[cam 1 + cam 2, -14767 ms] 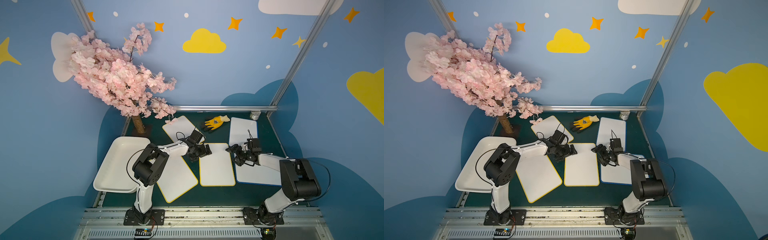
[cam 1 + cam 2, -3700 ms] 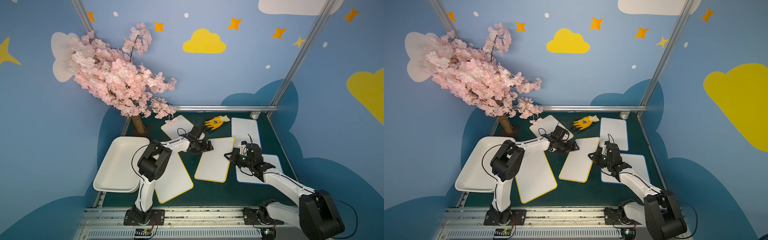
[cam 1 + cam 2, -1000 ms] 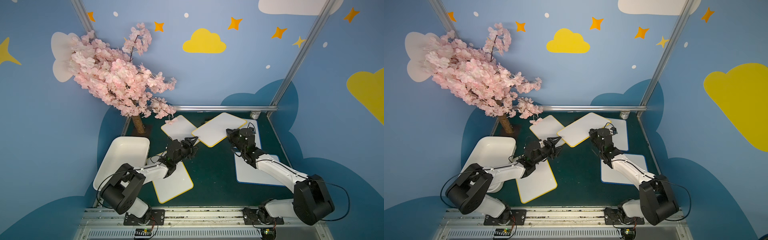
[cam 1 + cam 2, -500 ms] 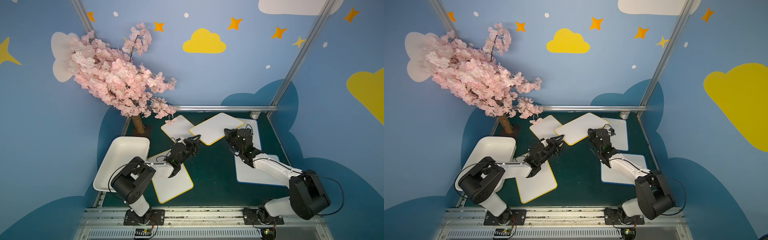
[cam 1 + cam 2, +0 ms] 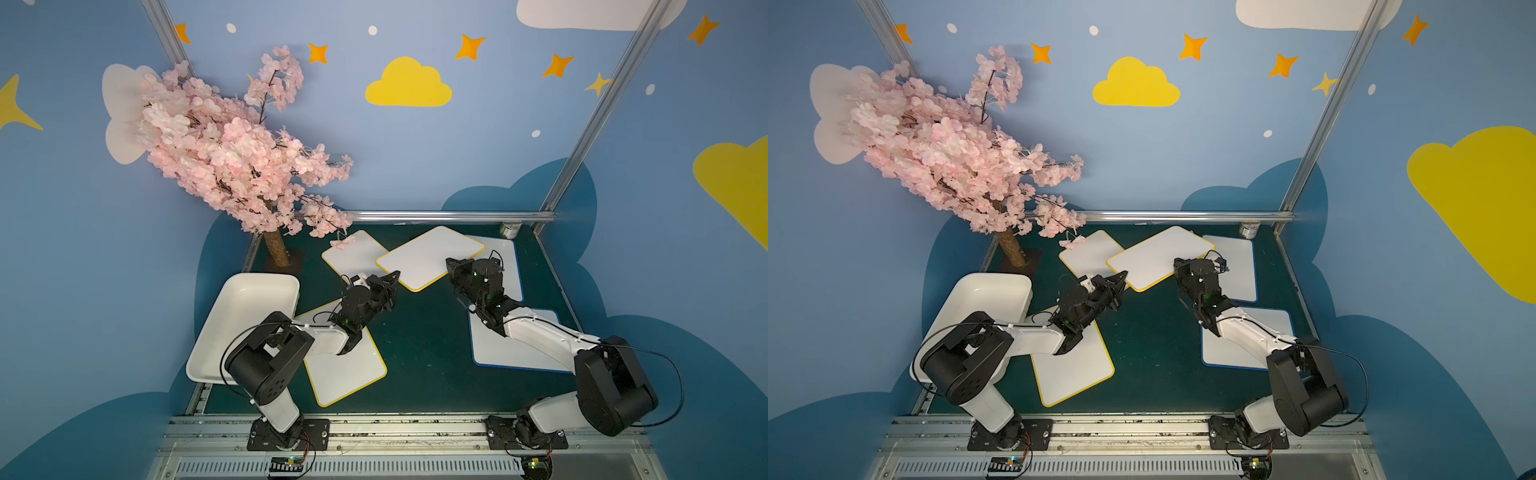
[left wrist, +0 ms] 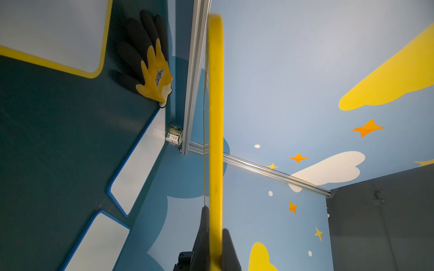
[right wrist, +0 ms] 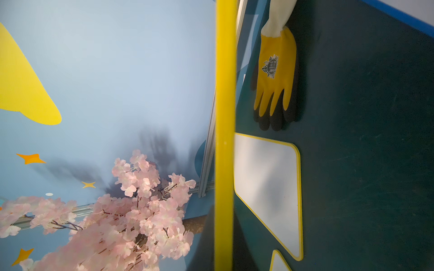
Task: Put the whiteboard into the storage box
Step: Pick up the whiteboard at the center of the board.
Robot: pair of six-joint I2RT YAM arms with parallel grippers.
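Observation:
A yellow-rimmed whiteboard point(image 5: 430, 257) point(image 5: 1158, 257) hangs level above the green table, held from two sides. My left gripper point(image 5: 395, 276) point(image 5: 1123, 275) is shut on its short left edge. My right gripper point(image 5: 450, 264) point(image 5: 1177, 263) is shut on its right edge. In each wrist view the board's yellow edge point(image 6: 215, 117) point(image 7: 225, 117) runs straight out from between the dark fingers of the left gripper point(image 6: 215, 246) and the right gripper point(image 7: 224, 225). The storage box point(image 5: 257, 277) point(image 5: 992, 277), a shallow white tray, stands at the table's left edge with nothing in it.
Two more yellow-rimmed whiteboards point(image 5: 353, 257) point(image 5: 345, 365) and two blue-rimmed ones point(image 5: 505, 266) point(image 5: 511, 345) lie on the table. A yellow and black glove point(image 6: 155, 75) point(image 7: 274, 70) lies under the raised board. A small jar point(image 5: 510, 229) sits at the back right corner, a pink blossom tree point(image 5: 232, 158) at the back left.
My left gripper has reached up to the raised whiteboard and shut on its short left edge. The right gripper has shut on the board and lifted it.

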